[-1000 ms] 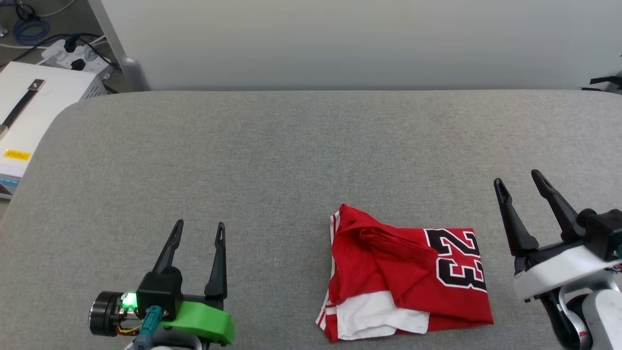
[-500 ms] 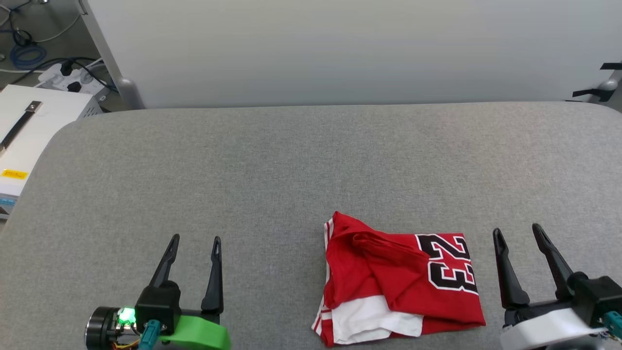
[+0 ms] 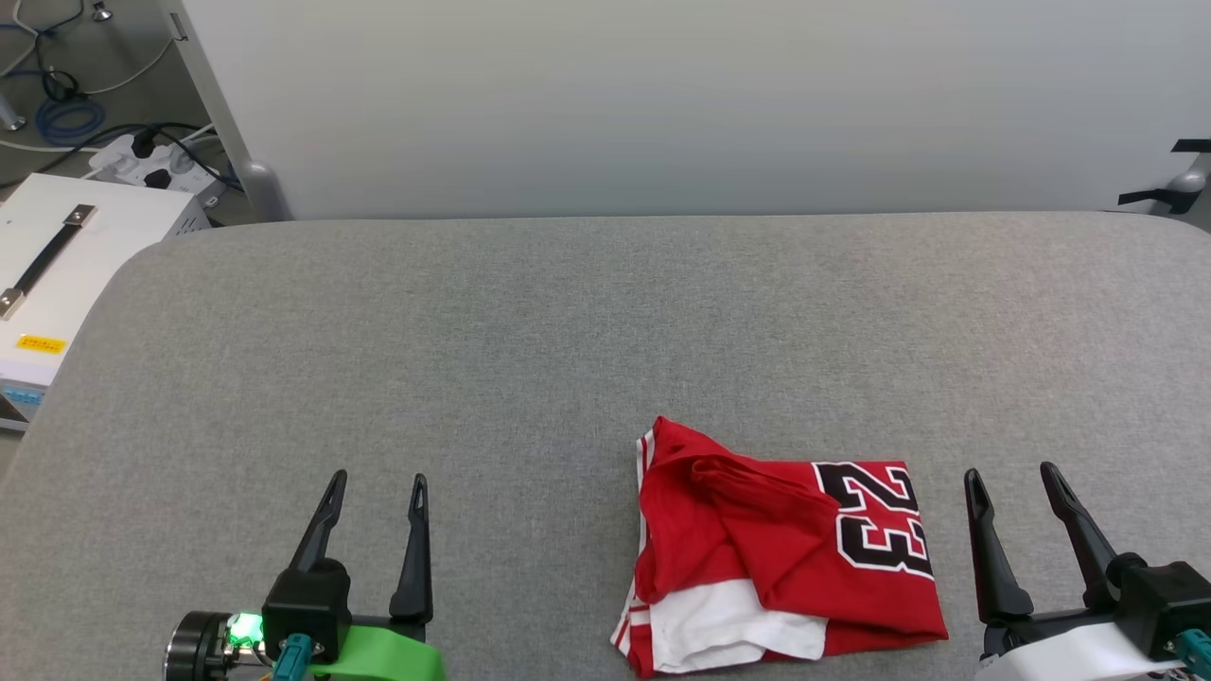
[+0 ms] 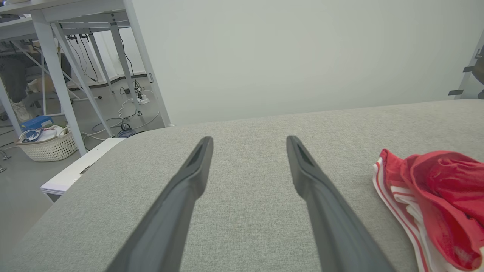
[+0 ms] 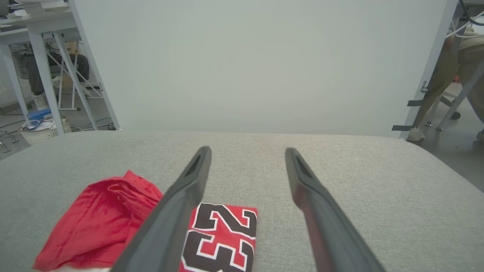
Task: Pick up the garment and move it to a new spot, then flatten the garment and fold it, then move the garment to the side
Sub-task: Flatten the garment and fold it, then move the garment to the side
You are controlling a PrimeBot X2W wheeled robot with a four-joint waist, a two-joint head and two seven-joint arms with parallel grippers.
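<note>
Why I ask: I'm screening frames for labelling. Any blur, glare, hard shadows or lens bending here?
Head view: even, soft light, no hard shadows, garment print sharp. Left wrist view: left fingers loom large and slightly soft; the panel frame leans, likely wide-angle bending. Right wrist view: right fingers equally oversized, the 23 crisp, no glare on the pale panel.

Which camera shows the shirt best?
Head view: the whole shirt lies folded on the grey surface. Left wrist view catches its striped edge; in the right wrist view a finger crosses it.
</note>
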